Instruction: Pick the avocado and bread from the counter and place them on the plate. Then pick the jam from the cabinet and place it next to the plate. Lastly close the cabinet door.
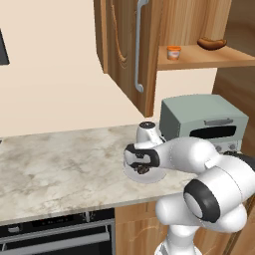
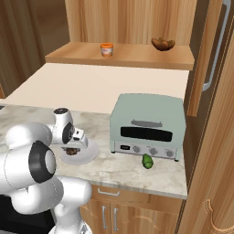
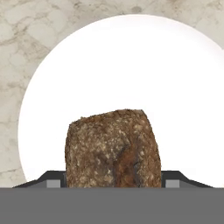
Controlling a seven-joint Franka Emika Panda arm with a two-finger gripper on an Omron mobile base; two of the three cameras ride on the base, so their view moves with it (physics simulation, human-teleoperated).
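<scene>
One plate (image 2: 89,153), white and round, lies on the marbled counter (image 1: 60,169) just left of the grey-green toaster oven (image 2: 150,125). Over the plate hangs the gripper (image 3: 113,181), its two fingers closed against the sides of the dark brown bread (image 3: 113,148); whether the bread touches the plate cannot be told. Right of the plate, in front of the toaster oven near the counter's edge, lies the green avocado (image 2: 147,161). Above the toaster oven, the open cabinet's shelf (image 2: 128,57) bears the orange jam (image 2: 106,49) and, further right, a glossy sausage-shaped thing (image 2: 163,44). The cabinet door (image 1: 130,50) stands open.
</scene>
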